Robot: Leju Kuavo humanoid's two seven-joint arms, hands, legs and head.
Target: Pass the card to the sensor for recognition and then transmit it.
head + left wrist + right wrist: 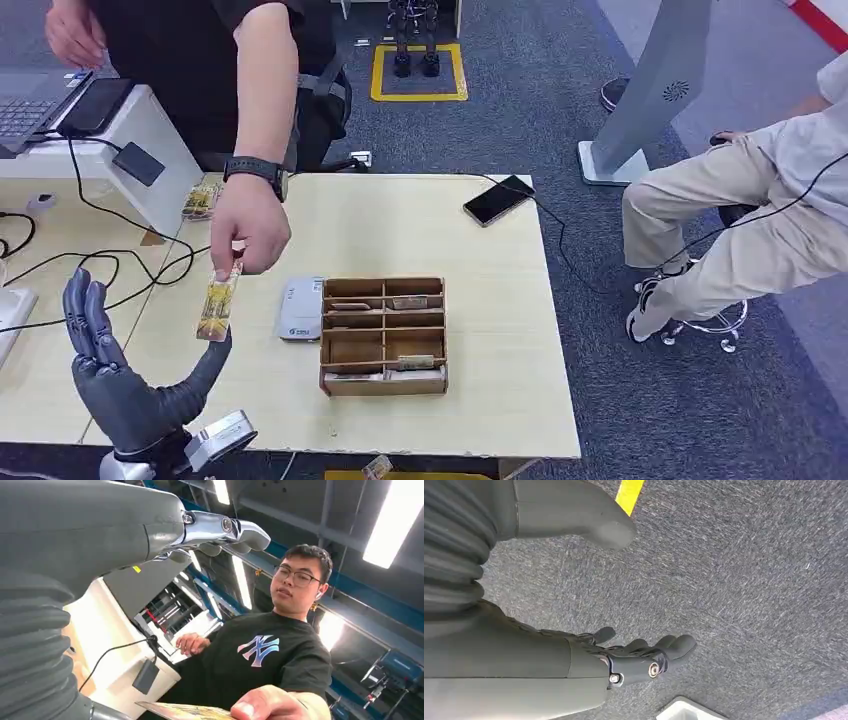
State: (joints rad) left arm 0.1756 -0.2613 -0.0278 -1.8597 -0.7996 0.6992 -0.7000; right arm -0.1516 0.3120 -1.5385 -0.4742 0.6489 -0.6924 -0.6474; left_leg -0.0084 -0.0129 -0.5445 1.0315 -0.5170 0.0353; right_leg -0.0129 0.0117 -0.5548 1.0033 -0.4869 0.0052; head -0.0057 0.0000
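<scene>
A person's hand [250,222] holds a yellow patterned card [218,305] upright by its top edge, high above the table's left part. My left hand [125,385] is raised beside it, fingers [88,315] spread and pointing up, with the thumb reaching under the card's lower end; I cannot tell whether they touch. In the left wrist view the card [185,711] lies flat in the person's fingers [265,705], apart from my fingers [225,530]. The grey sensor [300,308] lies flat on the table to the right of the card. My right hand [644,657] hangs over carpet, empty, fingers loosely extended.
A wooden compartment box [383,335] holding several cards stands right of the sensor. A black phone [498,199] lies at the far right of the table [480,330]. More cards [200,200], cables and a laptop [30,105] are at the left. A seated person [760,220] is at right.
</scene>
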